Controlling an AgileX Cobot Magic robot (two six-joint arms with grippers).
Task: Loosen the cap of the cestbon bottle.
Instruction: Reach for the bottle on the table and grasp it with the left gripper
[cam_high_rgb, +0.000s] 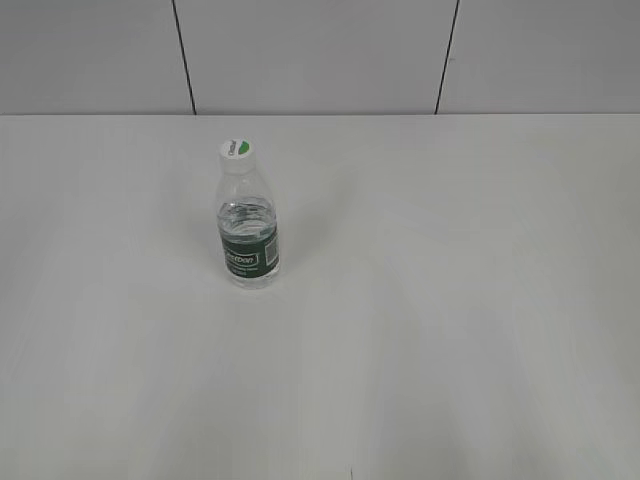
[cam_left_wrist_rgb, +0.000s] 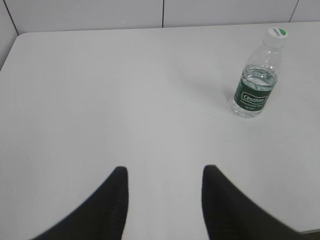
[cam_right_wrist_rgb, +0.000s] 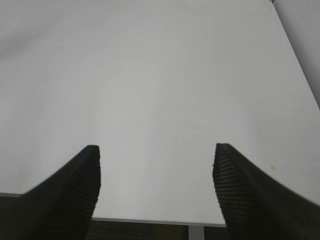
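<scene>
The cestbon bottle (cam_high_rgb: 247, 240) stands upright on the white table, left of centre in the exterior view, clear with a dark green label band. Its white cap (cam_high_rgb: 237, 151) with a green half-moon mark sits on top. The bottle (cam_left_wrist_rgb: 254, 87) and cap (cam_left_wrist_rgb: 276, 33) also show at the upper right of the left wrist view. My left gripper (cam_left_wrist_rgb: 165, 172) is open and empty, well short of the bottle and to its left. My right gripper (cam_right_wrist_rgb: 156, 152) is open and empty over the table's near edge; the bottle is out of its view. Neither gripper shows in the exterior view.
The white table (cam_high_rgb: 450, 300) reaches back to a grey panelled wall (cam_high_rgb: 320, 50). Its near edge (cam_right_wrist_rgb: 150, 220) shows in the right wrist view, its right edge (cam_right_wrist_rgb: 300, 65) at that view's upper right, with dark floor below.
</scene>
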